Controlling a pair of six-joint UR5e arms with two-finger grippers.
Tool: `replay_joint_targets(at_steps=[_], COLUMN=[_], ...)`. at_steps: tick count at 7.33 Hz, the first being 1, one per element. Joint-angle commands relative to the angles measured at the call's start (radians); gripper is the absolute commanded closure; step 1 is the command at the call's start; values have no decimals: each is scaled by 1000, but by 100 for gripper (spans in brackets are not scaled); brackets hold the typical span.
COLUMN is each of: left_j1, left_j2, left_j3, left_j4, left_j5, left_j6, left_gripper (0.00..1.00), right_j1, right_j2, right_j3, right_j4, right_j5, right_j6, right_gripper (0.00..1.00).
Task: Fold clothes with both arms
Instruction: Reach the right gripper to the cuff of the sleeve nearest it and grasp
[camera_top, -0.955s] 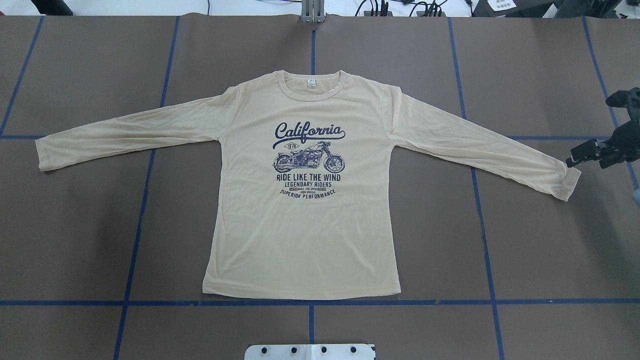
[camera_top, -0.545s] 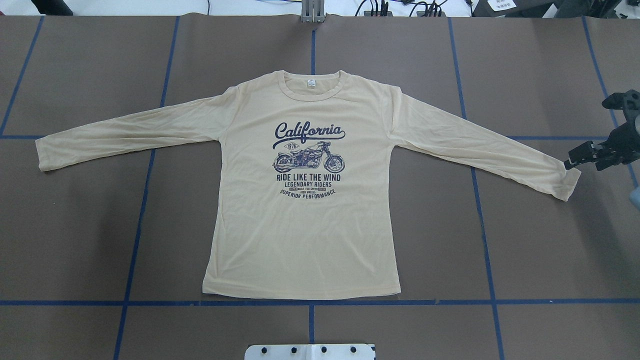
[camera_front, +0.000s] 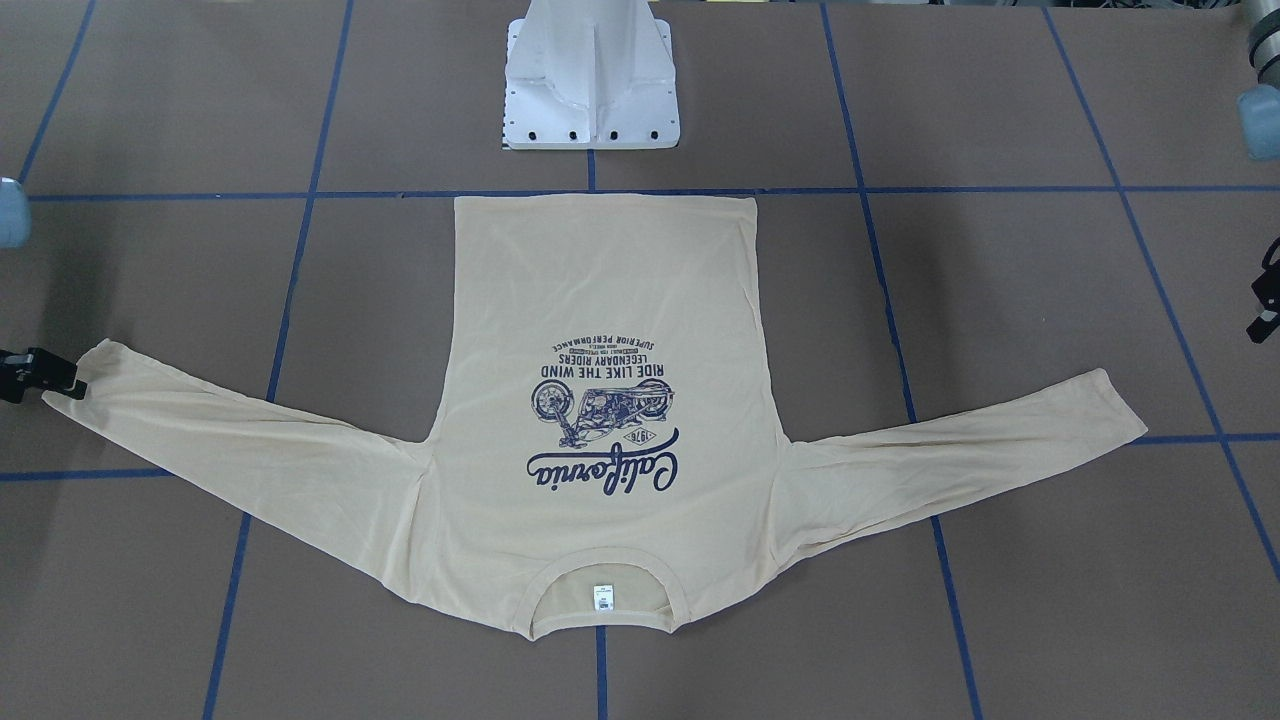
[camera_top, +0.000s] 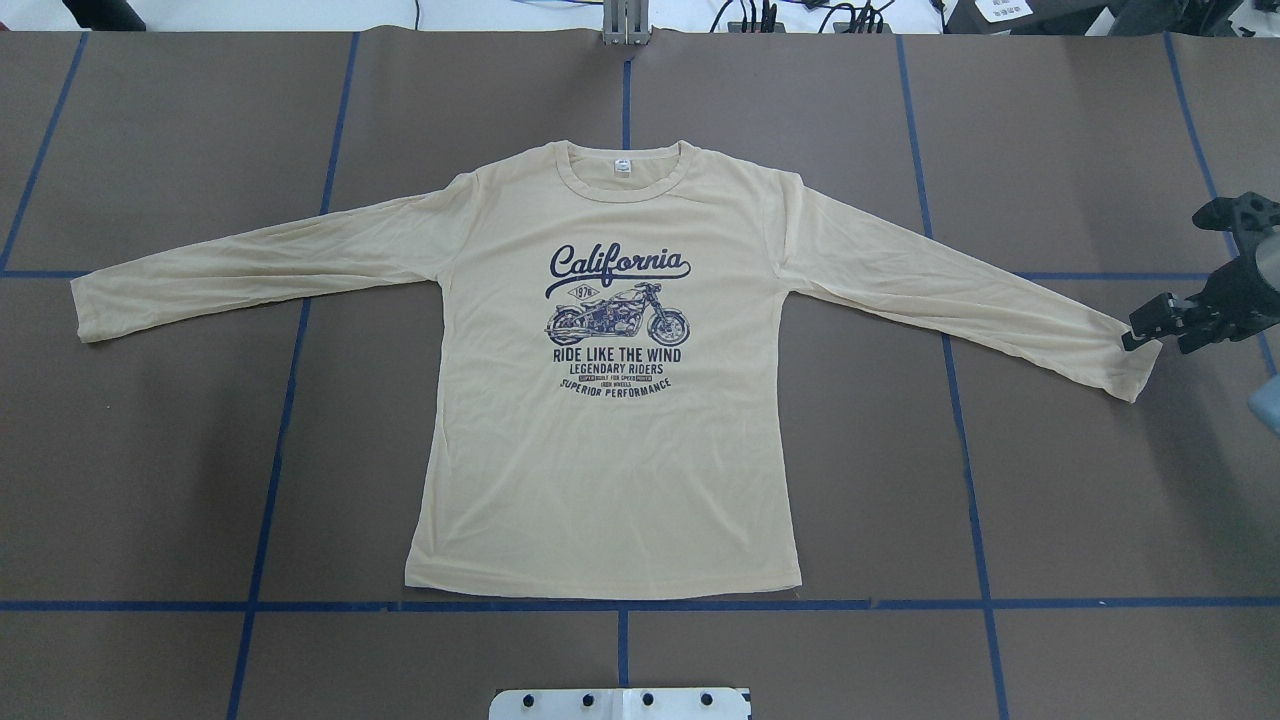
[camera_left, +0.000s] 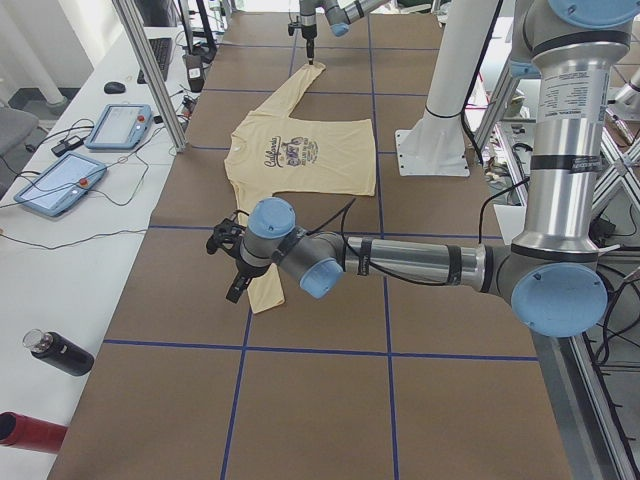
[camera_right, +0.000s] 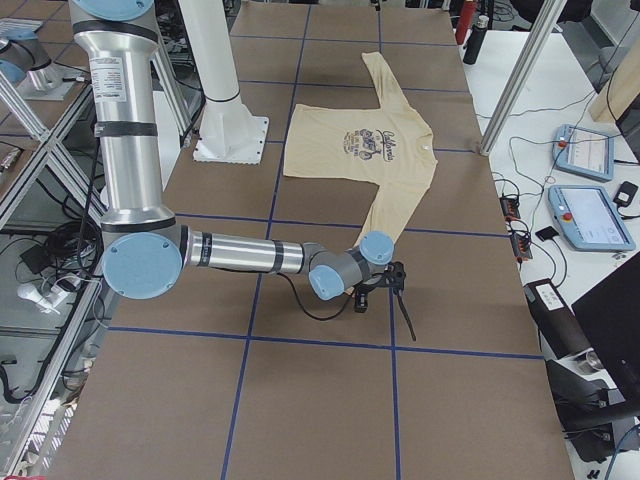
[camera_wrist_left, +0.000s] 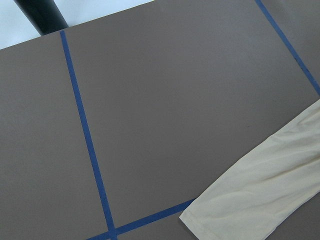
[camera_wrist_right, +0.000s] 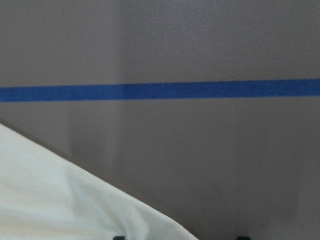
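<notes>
The pale beige long-sleeved T-shirt (camera_top: 610, 450) lies flat and face up on the brown table, sleeves spread, navy "California" print showing (camera_front: 600, 290). My right gripper (camera_top: 1152, 338) is at the cuff of the sleeve on my right, low over the table, and it is open. Its wrist view shows that sleeve (camera_wrist_right: 60, 200) reaching in between the two fingertips. From across the table the right gripper (camera_front: 60, 380) touches the cuff's end. My left gripper (camera_left: 228, 265) hovers by the other cuff (camera_wrist_left: 265, 190). Its state cannot be told.
The white pedestal base (camera_front: 590, 90) stands just behind the shirt's hem. Blue tape lines (camera_top: 290, 400) grid the table. A side table along the far edge carries tablets (camera_left: 60, 185) and cables. Two bottles (camera_left: 60, 355) lie near the left end, and metal posts (camera_left: 150, 70) rise there.
My right gripper has come down a little at the sleeve cuff. The shirt has not moved.
</notes>
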Motion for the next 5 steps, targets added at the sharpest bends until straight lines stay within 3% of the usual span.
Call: replay_joint_targets(at_steps=[1,4,5], left_j1=[0,0,0], left_j2=[0,-2,-6], left_j3=[0,0,0], left_j4=[0,0,0], left_j5=[-1,-1,1], left_j6=[0,0,0], left_gripper=[0,0,0], right_j1=[-2,3,18], right_j2=[2,19,33], right_j3=[3,12,61], right_j4=[1,0,-8], right_j5=[4,10,33], right_j6=[32,33,44], right_gripper=[100,100,100])
